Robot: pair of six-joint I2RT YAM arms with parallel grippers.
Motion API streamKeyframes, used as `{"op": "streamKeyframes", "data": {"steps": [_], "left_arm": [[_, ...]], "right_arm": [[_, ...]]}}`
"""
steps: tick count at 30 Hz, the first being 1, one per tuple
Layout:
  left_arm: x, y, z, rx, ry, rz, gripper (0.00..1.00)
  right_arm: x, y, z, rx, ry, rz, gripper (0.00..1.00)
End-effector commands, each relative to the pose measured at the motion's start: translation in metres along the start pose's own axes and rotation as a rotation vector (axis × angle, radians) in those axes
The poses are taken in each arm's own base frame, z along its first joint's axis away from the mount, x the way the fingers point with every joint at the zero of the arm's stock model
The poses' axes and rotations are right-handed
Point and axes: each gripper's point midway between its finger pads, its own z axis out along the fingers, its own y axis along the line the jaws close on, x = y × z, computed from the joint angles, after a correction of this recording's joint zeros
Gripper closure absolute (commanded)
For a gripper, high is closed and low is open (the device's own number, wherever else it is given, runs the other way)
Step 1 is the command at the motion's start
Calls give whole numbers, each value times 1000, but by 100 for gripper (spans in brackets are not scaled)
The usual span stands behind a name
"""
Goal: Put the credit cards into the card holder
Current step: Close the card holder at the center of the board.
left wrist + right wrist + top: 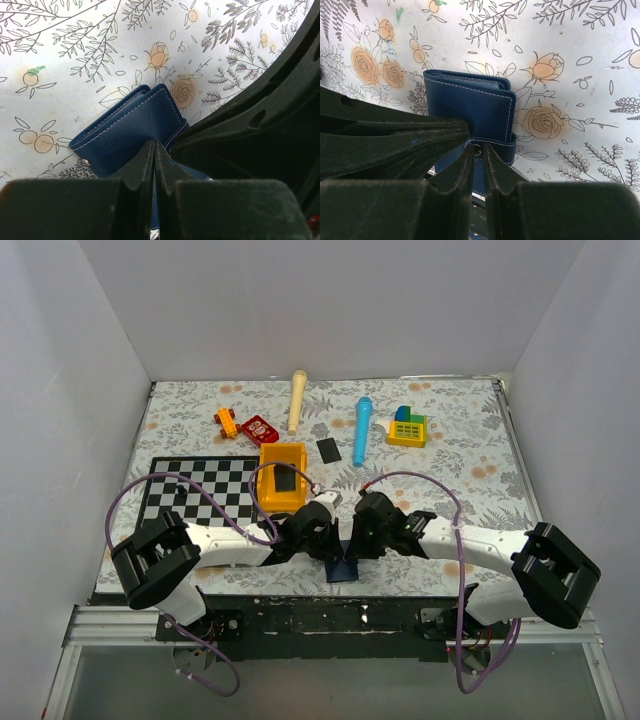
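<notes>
The navy card holder lies closed near the table's front edge, between both grippers. My left gripper is shut, its tips against the card holder; nothing shows clamped between them. My right gripper is shut on the holder's strap by the silver snap stud, with the card holder just beyond. One black credit card lies in the orange box. Another credit card lies flat on the cloth beside the box.
A checkerboard mat lies at the left. Along the back are an orange toy, a red piece, a cream stick, a blue stick and a yellow-green block toy.
</notes>
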Motion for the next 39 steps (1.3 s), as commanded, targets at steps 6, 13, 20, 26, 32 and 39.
{"op": "streamKeyframes", "data": {"steps": [6,13,20,26,32,39], "left_arm": [[15,15,-1,-46,42,7,100],[15,15,0,-48,44,7,100],[16,15,0,-49,45,4,100],[16,16,0,-50,47,2,100],[16,16,1,-52,49,5,100],[16,16,1,-51,48,4,100]], "right_arm": [[0,2,3,12,23,-9,80],[10,0,1,27,84,-28,80],[18,-8,4,73,132,-37,80],[27,-22,10,144,162,-43,81],[33,-37,16,236,163,-49,81],[46,-48,21,336,181,-74,82]]}}
